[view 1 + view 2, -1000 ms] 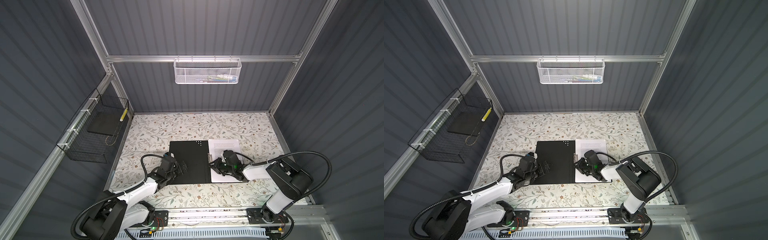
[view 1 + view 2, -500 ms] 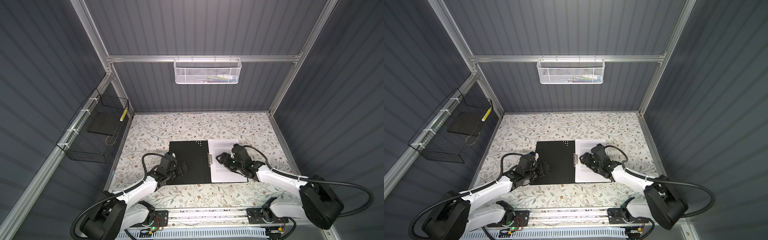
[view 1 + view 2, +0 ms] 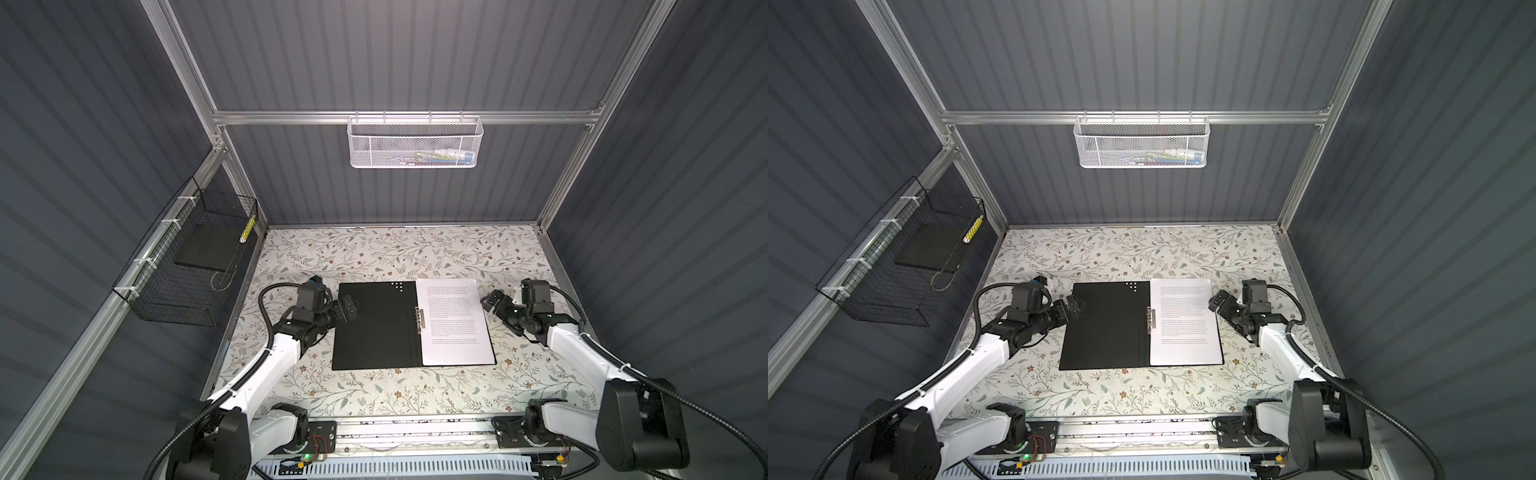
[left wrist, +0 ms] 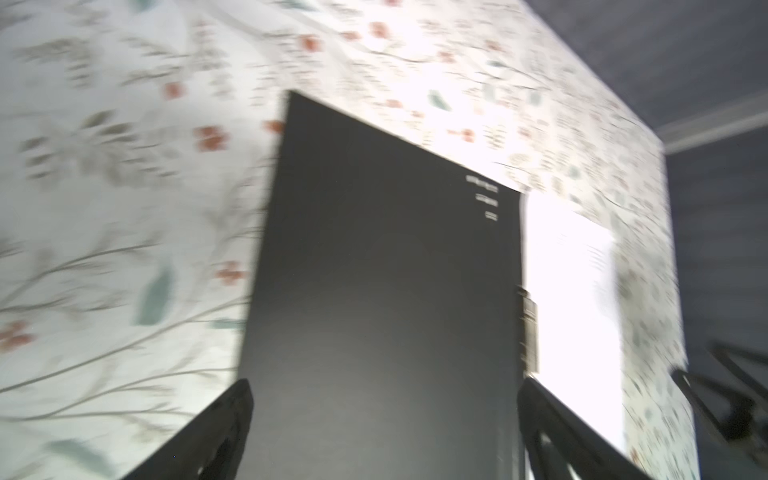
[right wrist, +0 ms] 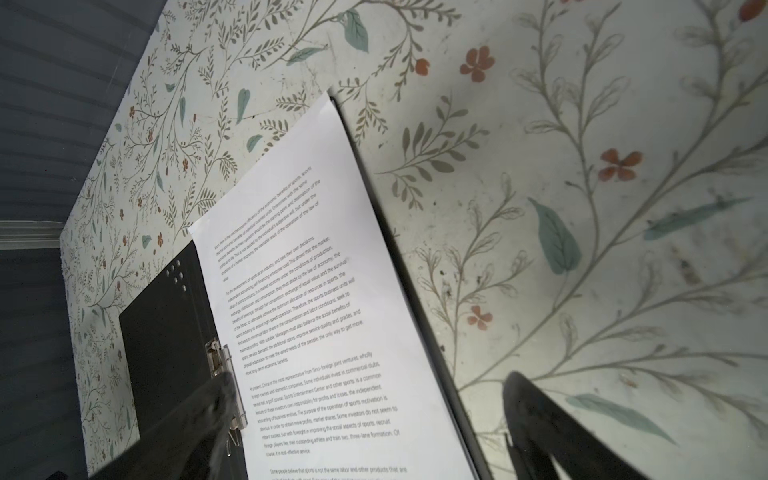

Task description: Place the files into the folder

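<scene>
The right gripper (image 3: 491,301) has let go and backed off the files (image 3: 453,324), jaws wide and empty. The files lie flat on the right half of the open folder (image 3: 376,328), beside its spine clip (image 3: 419,319). The left gripper (image 3: 348,309) is moving with jaws open at the folder's left edge; closing the cover likely remains.

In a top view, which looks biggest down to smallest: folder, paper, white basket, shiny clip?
1. folder
2. paper and white basket: too alike; basket hangs nearer the camera
3. clip
</scene>
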Robot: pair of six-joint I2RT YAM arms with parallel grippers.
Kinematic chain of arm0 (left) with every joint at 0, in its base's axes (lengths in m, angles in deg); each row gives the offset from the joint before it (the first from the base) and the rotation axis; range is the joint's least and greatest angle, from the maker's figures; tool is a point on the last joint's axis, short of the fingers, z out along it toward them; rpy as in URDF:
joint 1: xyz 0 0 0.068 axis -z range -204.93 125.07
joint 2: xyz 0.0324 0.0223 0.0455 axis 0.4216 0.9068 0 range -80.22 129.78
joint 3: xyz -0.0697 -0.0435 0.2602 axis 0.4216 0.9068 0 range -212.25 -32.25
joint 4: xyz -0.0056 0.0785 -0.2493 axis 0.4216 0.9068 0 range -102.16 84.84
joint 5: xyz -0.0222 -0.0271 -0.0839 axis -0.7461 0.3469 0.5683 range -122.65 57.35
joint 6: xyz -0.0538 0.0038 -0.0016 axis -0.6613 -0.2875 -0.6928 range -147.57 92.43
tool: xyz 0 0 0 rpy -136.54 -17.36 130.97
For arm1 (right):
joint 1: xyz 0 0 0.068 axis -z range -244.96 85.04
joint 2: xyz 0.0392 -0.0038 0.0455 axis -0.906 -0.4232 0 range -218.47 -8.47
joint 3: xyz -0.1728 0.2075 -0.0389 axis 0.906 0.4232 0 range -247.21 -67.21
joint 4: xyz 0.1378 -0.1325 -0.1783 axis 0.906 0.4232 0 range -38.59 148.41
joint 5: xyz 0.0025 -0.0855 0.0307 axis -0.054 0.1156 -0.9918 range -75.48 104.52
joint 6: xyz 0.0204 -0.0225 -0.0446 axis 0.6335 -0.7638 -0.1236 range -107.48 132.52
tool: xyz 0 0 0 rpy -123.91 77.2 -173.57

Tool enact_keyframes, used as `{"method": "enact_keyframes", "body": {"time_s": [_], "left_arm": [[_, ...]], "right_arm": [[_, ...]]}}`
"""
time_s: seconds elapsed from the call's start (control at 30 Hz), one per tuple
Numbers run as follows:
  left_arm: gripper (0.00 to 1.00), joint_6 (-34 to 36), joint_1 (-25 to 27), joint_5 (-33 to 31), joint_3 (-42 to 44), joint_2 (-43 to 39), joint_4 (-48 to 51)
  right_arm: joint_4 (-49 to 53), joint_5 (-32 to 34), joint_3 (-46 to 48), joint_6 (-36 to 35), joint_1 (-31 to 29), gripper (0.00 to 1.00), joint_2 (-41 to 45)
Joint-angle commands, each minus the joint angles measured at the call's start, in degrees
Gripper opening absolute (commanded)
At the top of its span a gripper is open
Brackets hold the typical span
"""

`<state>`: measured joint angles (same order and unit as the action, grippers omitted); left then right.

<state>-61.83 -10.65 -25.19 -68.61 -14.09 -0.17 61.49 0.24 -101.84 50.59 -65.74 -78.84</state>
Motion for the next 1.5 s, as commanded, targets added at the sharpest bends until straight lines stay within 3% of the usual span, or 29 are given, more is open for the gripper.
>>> {"method": "enact_keyframes", "body": {"time_s": [0.0,0.17,0.57,0.73,1.0,1.23,1.47], "left_arm": [[1.00,-0.5,-3.3,1.7,1.1,1.7,-0.9],[1.00,-2.1,-8.6,8.2,2.9,5.4,-5.1],[1.00,-3.5,-8.6,16.8,3.8,16.5,-10.7],[1.00,-6.2,-7.6,23.9,4.7,19.6,-16.6],[1.00,-13.8,-7.1,32.9,2.8,12.5,-23.5],[1.00,-15.3,-5.1,36.8,-2.7,3.9,-19.2],[1.00,-15.8,6.0,32.5,-8.0,0.8,-17.1]], "right_arm": [[-1.8,-4.3,0.8,-0.8,1.8,0.99,-1.5],[-3.9,-9.6,1.8,1.1,5.0,0.99,-5.3],[-8.6,-16.5,3.2,5.6,5.6,0.99,-12.6],[-9.9,-17.5,3.5,6.8,4.6,0.99,-14.6],[-11.4,-18.8,3.3,8.4,1.4,0.99,-15.4],[-12.1,-18.0,3.1,9.6,-1.4,0.99,-15.4],[-14.0,-16.6,-0.4,12.9,-5.7,0.99,-18.1]]}}
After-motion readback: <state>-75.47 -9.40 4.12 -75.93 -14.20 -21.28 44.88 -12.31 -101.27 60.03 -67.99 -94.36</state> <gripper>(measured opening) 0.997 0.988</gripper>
